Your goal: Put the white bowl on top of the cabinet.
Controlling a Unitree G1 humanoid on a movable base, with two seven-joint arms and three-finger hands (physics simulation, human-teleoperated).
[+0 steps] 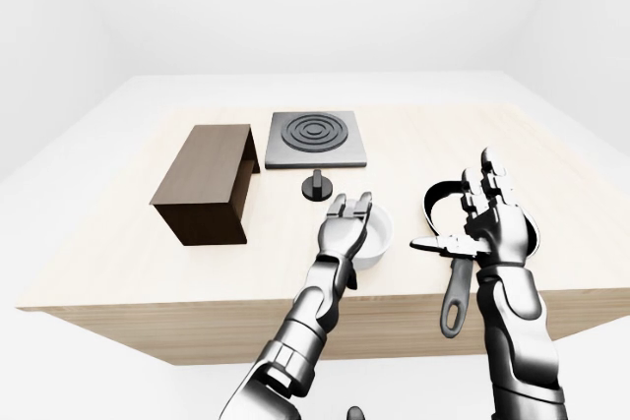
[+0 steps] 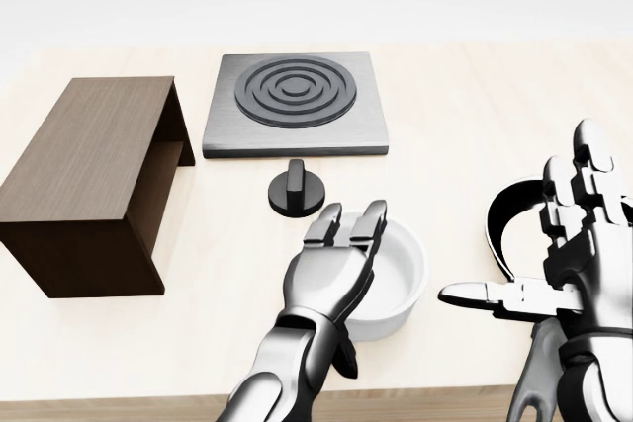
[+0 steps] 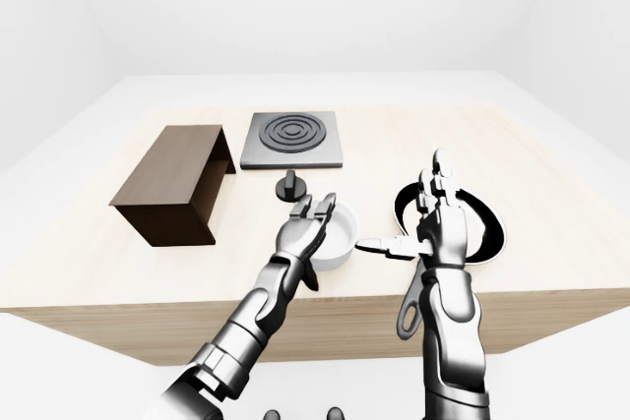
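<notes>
The white bowl (image 2: pixel 396 279) stands on the light wooden table near the bottom middle of the head view. My left hand (image 2: pixel 351 229) lies over the bowl's left rim, open, with its fingers stretched flat above the rim and the thumb hanging at the near side. The dark wooden cabinet (image 2: pixel 84 170) lies at the left, well apart from the bowl, its open side facing right. At the right of the bowl my right hand (image 2: pixel 534 256) is raised and open, thumb pointing left, holding nothing.
A grey stove plate (image 2: pixel 294 101) with black rings lies at the top middle, and a black knob (image 2: pixel 295 191) stands between it and the bowl. A black pan (image 2: pixel 511 219) sits behind my right hand, its handle (image 1: pixel 455 304) reaching past the table's near edge.
</notes>
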